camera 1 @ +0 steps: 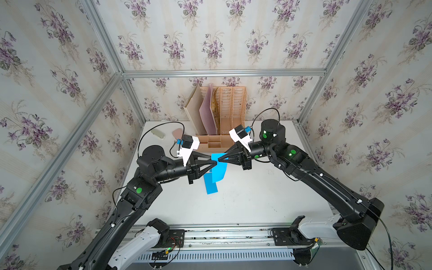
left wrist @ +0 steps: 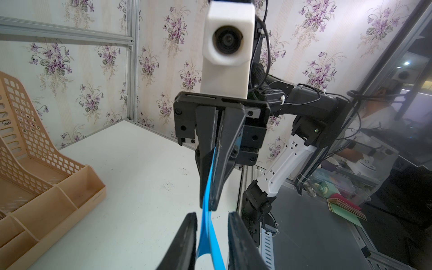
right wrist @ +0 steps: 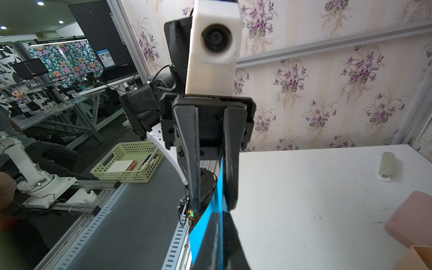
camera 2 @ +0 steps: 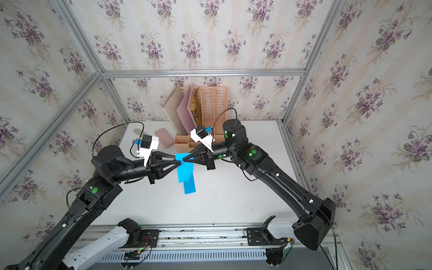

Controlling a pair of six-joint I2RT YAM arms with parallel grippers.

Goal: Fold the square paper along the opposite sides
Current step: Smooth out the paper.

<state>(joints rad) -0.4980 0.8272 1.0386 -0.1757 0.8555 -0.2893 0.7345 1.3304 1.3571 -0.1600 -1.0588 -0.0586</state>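
Between your two arms, above the middle of the white worktop point(camera 1: 245, 205), the blue square paper point(camera 1: 218, 171) is held up by its top edge. Its lower part droops toward the front rail, and both top views show a separate blue piece lying on the worktop below it. You cannot tell whether the sheet's bottom edge touches the worktop.

Your right pincer point(camera 1: 219, 159) is clenched on the paper's upper edge, with the sheet pinched flat between its fingers. Your left pincer point(camera 1: 215, 163) meets it tip to tip but is released. The left wrist view shows its fingers point(left wrist: 191, 233) apart, with the sheet running through the gap.

You have bare worktop in front and to both sides. At the back stands a peach plastic file rack point(camera 1: 231, 109), with a pink rounded block point(camera 2: 163, 138) just beside it. Floral wallpaper point(camera 1: 210, 35) on an aluminium frame point(camera 1: 222, 73) closes the cell on three sides.
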